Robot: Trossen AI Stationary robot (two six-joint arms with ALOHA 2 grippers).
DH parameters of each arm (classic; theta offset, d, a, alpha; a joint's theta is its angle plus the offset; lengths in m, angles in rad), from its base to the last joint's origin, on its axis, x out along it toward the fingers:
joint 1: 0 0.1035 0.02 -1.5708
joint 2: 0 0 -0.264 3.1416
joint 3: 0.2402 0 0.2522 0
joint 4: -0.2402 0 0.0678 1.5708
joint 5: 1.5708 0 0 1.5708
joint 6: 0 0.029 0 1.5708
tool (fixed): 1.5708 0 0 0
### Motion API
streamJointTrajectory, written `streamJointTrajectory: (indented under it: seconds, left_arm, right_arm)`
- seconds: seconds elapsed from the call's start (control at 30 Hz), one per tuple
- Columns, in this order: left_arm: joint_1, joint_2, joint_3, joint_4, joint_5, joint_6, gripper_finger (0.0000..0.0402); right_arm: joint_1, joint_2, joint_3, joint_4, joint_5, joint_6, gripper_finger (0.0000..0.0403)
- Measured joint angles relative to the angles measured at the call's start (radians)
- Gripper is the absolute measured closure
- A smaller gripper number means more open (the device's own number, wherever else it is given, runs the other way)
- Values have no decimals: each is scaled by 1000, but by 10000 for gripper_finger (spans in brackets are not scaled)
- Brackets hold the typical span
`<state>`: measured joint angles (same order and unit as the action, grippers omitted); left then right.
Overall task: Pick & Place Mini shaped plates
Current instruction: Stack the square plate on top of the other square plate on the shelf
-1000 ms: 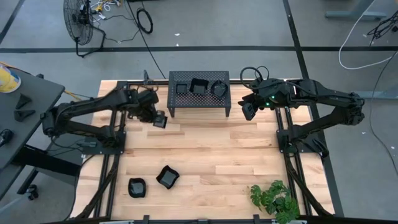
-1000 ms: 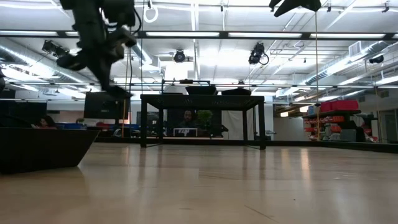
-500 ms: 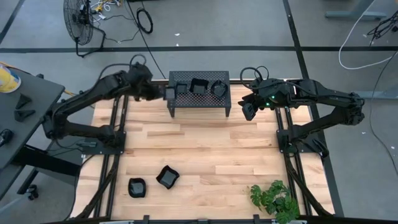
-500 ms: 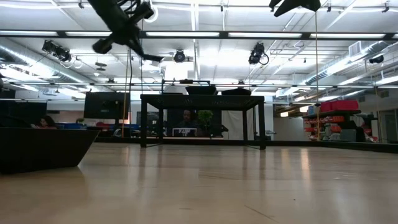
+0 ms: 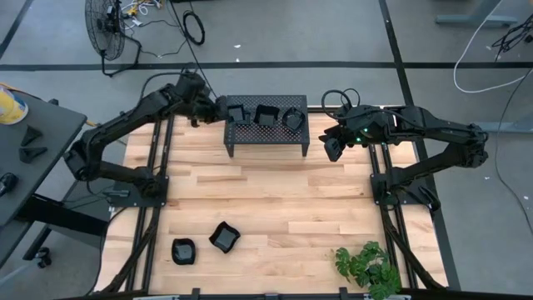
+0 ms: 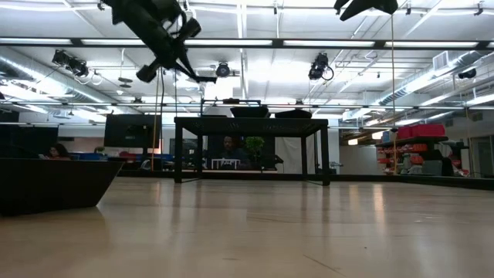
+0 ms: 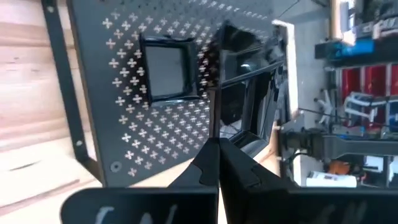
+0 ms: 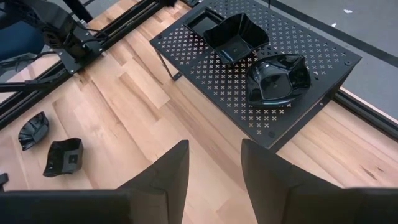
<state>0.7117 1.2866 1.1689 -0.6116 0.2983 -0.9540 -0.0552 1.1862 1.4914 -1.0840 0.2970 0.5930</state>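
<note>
Three mini shaped plates lie on the black perforated stand (image 5: 266,133): a square one (image 7: 166,68), a wavy one (image 8: 236,37) and a rounded one (image 8: 278,76). Two more rest on the wood near the front left (image 5: 183,250) (image 5: 223,237). My left gripper (image 5: 218,108) hovers at the stand's left end, above its top, shut on another small black plate (image 6: 197,75). My right gripper (image 8: 214,174) hangs open in the air just right of the stand, with nothing between its fingers. My left gripper pinches the plate's rim (image 7: 215,124) between its two shut fingers. The fingers slant down from the table's left side. The plate sticks out past the fingertips, seen edge-on in the left wrist view, and is lifted clear above the stand's left end.
A potted green plant (image 5: 366,265) stands at the front right of the table. One floor plate looms large at the low view's left edge (image 6: 54,185). Bare wood lies between the stand and the front plates (image 5: 275,200).
My left gripper has risen and swung from beside the stand's near left corner toward the far edge and right, up to the stand's left end. It has turned on the way. The plate has travelled with it, clear of the table.
</note>
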Motion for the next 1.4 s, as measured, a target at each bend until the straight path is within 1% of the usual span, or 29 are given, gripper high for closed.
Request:
streamJointTrajectory:
  seconds: [0.13, 0.33, 0.43, 0.7, 0.87, 1.4]
  left_arm:
    - [28, 69, -1, 56, 49, 23, 402]
    - [70, 155, -1, 93, 145, 67, 401]
    - [86, 180, -1, 100, 165, 105, 401]
    - [123, 187, -1, 105, 181, 152, 401]
    - [128, 187, -1, 113, 187, 165, 400]
    - [129, 247, -1, 132, 197, 155, 399]
  right_arm:
    - [0, 0, 0, 0, 0, 0, 254]
    - [0, 0, 0, 0, 0, 0, 254]
    - [0, 0, 0, 0, 0, -1, 254]
    - [0, 0, 0, 0, 0, -2, 254]
    - [0, 0, 0, 0, 1, -3, 254]
    - [0, 0, 0, 0, 1, -7, 254]
